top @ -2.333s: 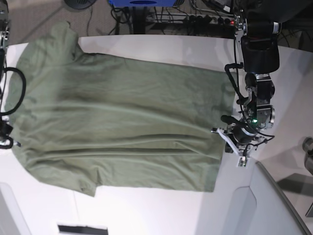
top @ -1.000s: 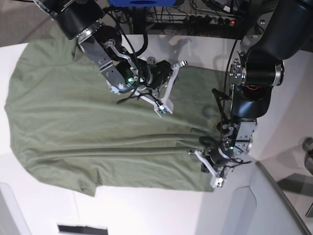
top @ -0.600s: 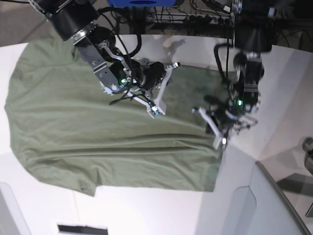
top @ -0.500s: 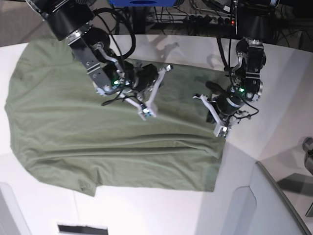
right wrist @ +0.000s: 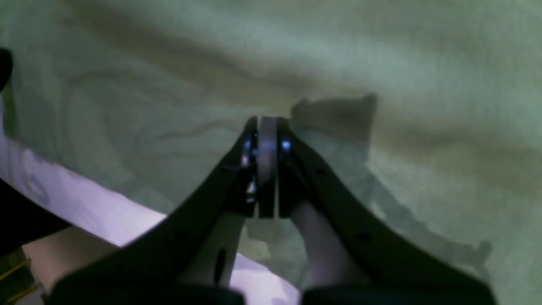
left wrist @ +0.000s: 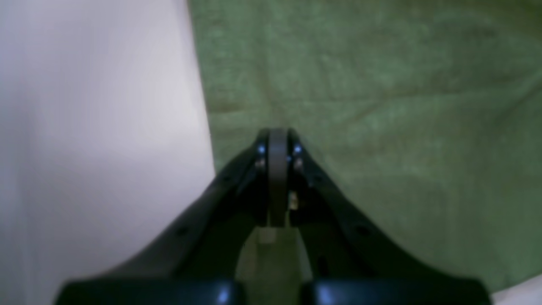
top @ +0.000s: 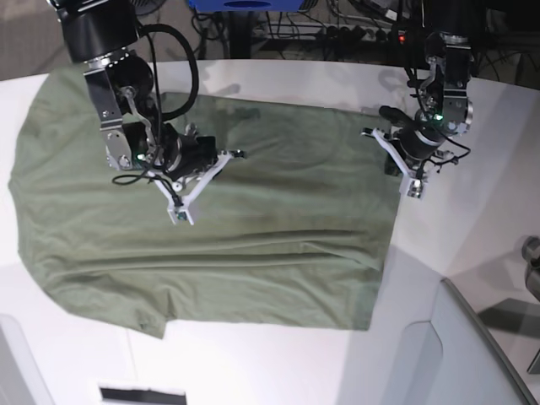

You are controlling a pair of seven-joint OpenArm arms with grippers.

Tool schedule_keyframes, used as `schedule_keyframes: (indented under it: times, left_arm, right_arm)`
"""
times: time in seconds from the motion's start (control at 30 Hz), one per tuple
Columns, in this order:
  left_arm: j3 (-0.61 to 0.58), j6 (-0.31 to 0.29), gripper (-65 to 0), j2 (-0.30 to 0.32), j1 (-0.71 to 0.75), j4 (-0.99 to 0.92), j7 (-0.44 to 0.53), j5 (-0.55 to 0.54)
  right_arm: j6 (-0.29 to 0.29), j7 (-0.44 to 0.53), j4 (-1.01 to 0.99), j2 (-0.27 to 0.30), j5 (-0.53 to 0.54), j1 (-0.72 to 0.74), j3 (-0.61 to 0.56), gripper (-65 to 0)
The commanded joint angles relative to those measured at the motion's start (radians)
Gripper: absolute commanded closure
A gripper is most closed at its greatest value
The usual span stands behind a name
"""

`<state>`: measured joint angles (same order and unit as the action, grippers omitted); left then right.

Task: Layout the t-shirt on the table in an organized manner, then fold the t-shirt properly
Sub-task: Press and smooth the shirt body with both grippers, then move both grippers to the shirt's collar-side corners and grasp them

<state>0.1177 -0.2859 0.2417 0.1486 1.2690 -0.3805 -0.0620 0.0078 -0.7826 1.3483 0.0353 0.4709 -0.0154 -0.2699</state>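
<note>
Left gripper (top: pixel 411 173) pressed together over the hem edge at right of the base view, holding nothing; right gripper (top: pixel 202 181) likewise pressed together, empty, above cloth at centre-left. Olive t-shirt (top: pixel 278 211) spread nearly flat across the white table (top: pixel 253 363), filling the frame's middle, soft wrinkles toward its lower half. Cables and a power strip (top: pixel 363 35) along the top edge, grey-white raised panel (top: pixel 456 354) at lower right.
</note>
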Motion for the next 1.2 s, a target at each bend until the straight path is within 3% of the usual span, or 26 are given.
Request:
schedule_keyframes:
  times: [0.0, 0.47, 0.67, 0.83, 1.0, 1.17]
  left_arm:
    - [0.003, 0.004, 0.0, 0.011, 0.018, 0.011, -0.021, 0.001]
    - [0.098, 0.004, 0.0, 0.031, 0.135, 0.119, -0.022, 0.001]
    - [0.127, 0.004, 0.0, 0.025, 0.138, 0.142, -0.022, -0.008]
    - [0.116, 0.004, 0.0, 0.021, 0.096, 0.192, -0.027, -0.006]
    - [0.115, 0.004, 0.0, -0.003, 0.041, 0.192, -0.068, 0.003]
    - [0.115, 0.003, 0.0, -0.008, 0.081, 0.225, -0.114, -0.005]
  right_arm:
    - [0.007, 0.012, 0.03, 0.012, 0.015, 0.01, 0.002, 0.0]
    - [0.001, 0.015, 0.061, 0.054, 0.016, 0.004, 0.013, 0.0]
    - [0.001, 0.015, 0.058, 0.054, 0.013, 0.002, 0.194, 0.0]
    - [0.001, 0.013, -0.005, 0.13, 0.013, 0.053, 0.3, 0.0]
    - [0.001, 0.01, -0.096, 0.205, 0.013, 0.062, 0.304, 0.0]
    - [-0.029, 0.009, 0.11, 0.219, 0.013, -0.074, 0.306, 0.0]
